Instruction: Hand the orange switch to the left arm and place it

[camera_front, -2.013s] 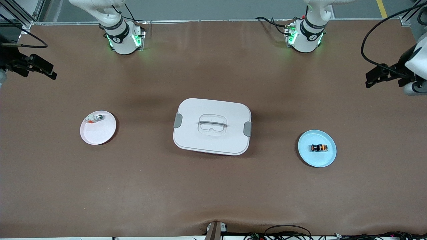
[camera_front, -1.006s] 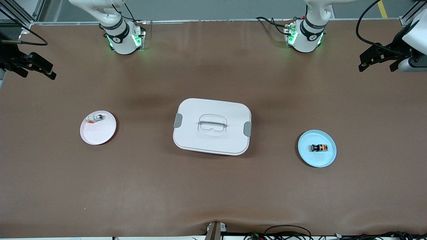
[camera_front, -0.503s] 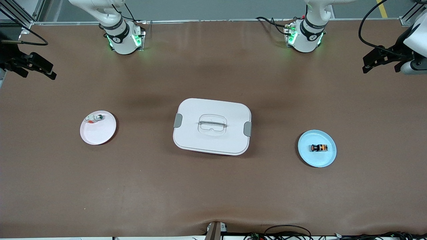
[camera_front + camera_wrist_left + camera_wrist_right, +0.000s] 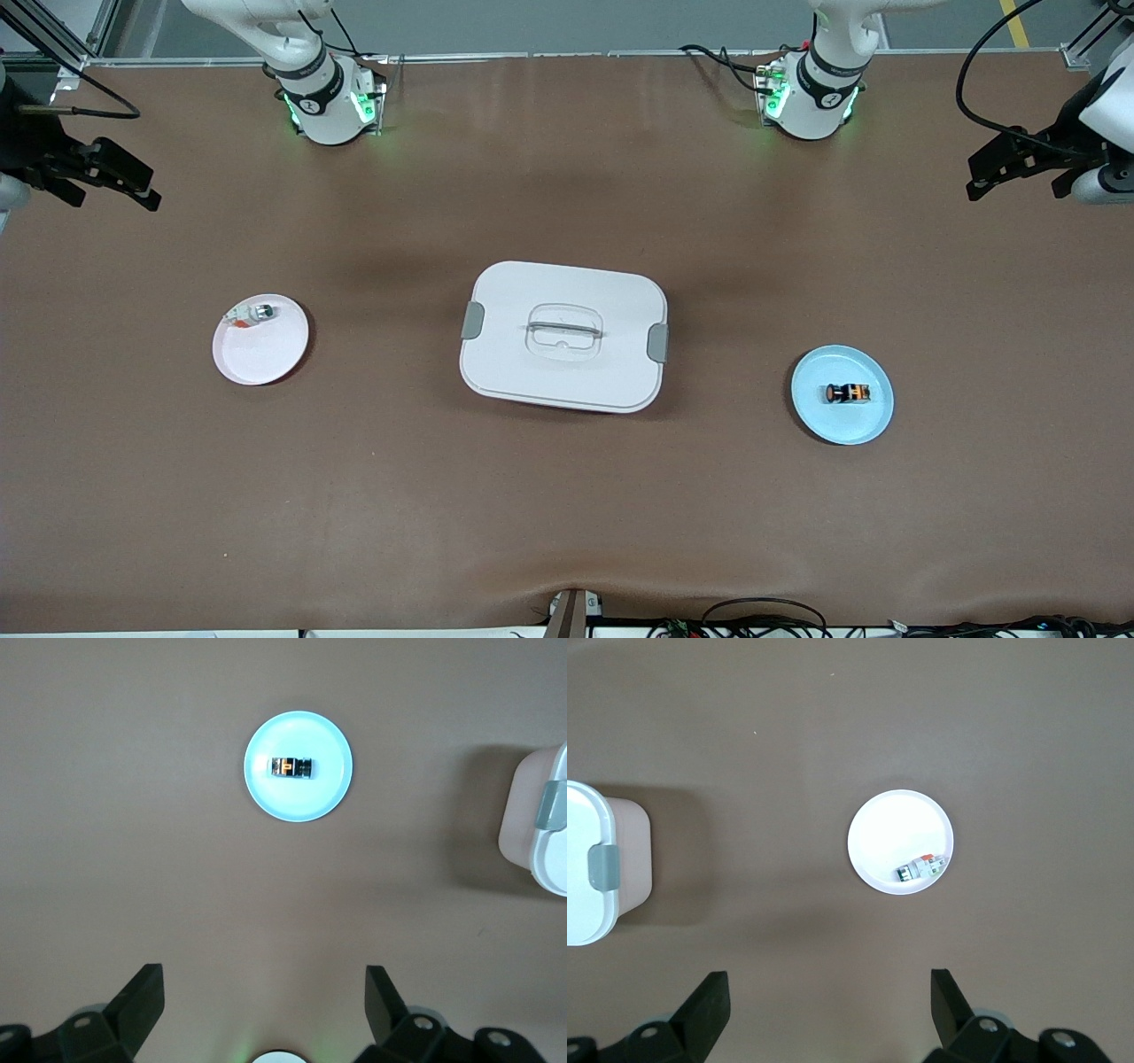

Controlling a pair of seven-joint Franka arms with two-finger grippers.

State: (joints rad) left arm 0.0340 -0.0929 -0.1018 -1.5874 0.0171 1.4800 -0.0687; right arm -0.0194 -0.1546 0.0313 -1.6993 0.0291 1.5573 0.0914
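Orange switch (image 4: 847, 392) lying on pink plate toward the right arm's end, white box (image 4: 563, 336) mid-table, left gripper (image 4: 1014, 172) and right gripper (image 4: 104, 182) high over table ends, fingers spread, empty

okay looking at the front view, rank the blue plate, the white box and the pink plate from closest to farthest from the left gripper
From the open left gripper, high over the left arm's end of the table:
1. Blue plate, at that same end, holding the black and orange battery.
2. White box, mid-table.
3. Pink plate, toward the right arm's end.
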